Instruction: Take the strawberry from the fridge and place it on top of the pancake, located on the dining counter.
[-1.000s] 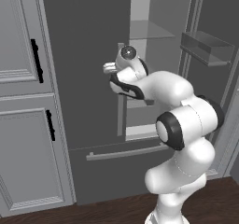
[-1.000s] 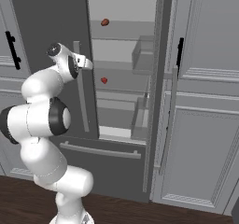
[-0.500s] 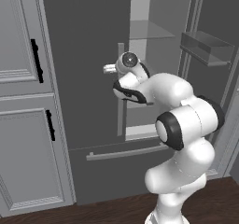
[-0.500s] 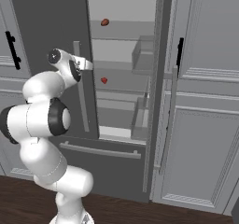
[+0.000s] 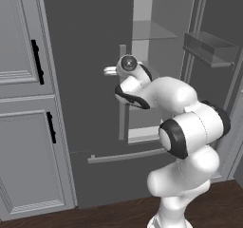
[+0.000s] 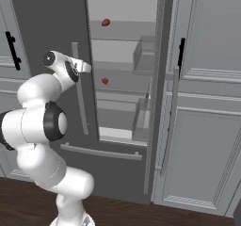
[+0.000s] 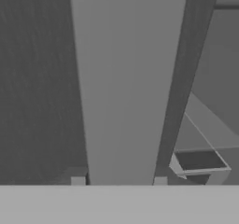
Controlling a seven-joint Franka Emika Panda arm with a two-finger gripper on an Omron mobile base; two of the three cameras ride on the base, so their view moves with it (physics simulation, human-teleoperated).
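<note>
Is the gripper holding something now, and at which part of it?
Yes. The gripper is closed on the left fridge door's handle, its fingers on either side of the vertical bar's upper part.

Fridge: tall, dark grey, two doors over a bottom drawer, standing between light grey cabinets. Right door is hanging wide open, showing door bins; left door is sitting slightly ajar. Pale interior with glass shelves is showing through the opening. Light grey vertical bar handle on the left door.

Strawberry: tiny, bright red, rounded. It is resting on a middle glass shelf, toward the shelf's left side, at 6 o'clock from a duller brownish-red lump.
</note>
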